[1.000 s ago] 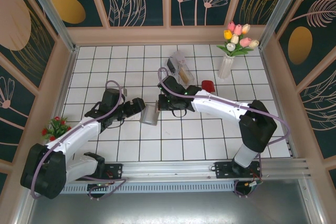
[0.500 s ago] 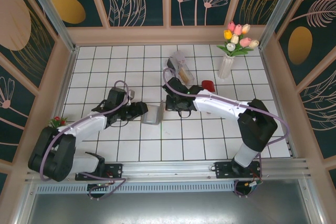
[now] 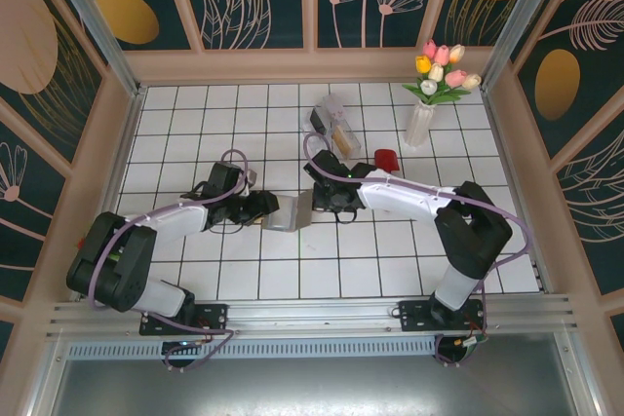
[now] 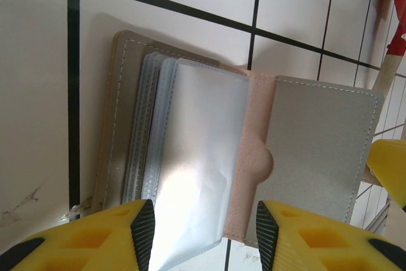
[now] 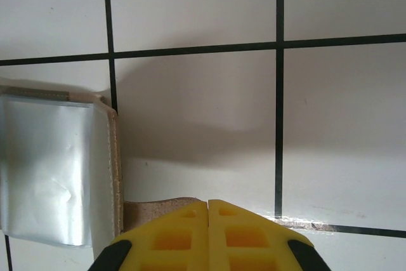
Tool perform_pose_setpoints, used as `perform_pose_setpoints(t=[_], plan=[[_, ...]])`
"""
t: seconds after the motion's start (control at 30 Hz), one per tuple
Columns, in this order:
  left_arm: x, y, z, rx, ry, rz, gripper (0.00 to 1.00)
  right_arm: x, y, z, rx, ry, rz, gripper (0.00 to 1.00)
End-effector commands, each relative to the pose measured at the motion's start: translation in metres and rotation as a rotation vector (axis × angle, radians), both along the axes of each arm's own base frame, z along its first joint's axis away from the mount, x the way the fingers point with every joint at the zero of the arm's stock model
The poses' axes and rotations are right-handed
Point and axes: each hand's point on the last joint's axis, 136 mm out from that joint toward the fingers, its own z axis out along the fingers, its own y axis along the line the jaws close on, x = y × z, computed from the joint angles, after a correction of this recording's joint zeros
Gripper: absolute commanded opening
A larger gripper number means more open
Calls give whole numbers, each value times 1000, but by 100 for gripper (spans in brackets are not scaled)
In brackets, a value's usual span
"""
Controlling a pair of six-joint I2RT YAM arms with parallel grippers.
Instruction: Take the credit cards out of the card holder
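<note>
On the tiled counter (image 3: 390, 260), the card holder (image 3: 288, 213) lies opened at the middle. The left fingers (image 4: 141, 230) have been advanced to it and narrowed to half open, straddling the clear sleeves (image 4: 196, 157). The right fingers (image 5: 184, 233) are kept closed, tips against the right cover. Card extraction is judged to be next.

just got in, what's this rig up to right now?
Both arms are on the card holder, which lies open on the tiled table. The right pincer is shut on the edge of one cover flap and seems to hold it lifted. The left pincer is open, straddling the clear sleeves fanned out inside. Nothing looks drawn out of the sleeves yet.
</note>
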Motion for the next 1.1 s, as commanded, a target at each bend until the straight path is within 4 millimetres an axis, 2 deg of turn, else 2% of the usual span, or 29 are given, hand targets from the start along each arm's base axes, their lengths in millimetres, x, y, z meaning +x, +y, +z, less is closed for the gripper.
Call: perform_pose_setpoints(t=[0.0,0.43,0.6,1.07], plan=[[5,-6,5,-15,-25,-23,49,0,-9,-13,-38,13,-21,0],[5,-12,-2,-30,5,-43,48,-3,-12,-29,-60,38,-17,0],[4,-15,-3,-31,15,-61,51,-3,-11,-32,-60,41,-13,0],[1,-33,17,-137,-24,-126,47,-3,-8,-33,-54,43,-10,0]])
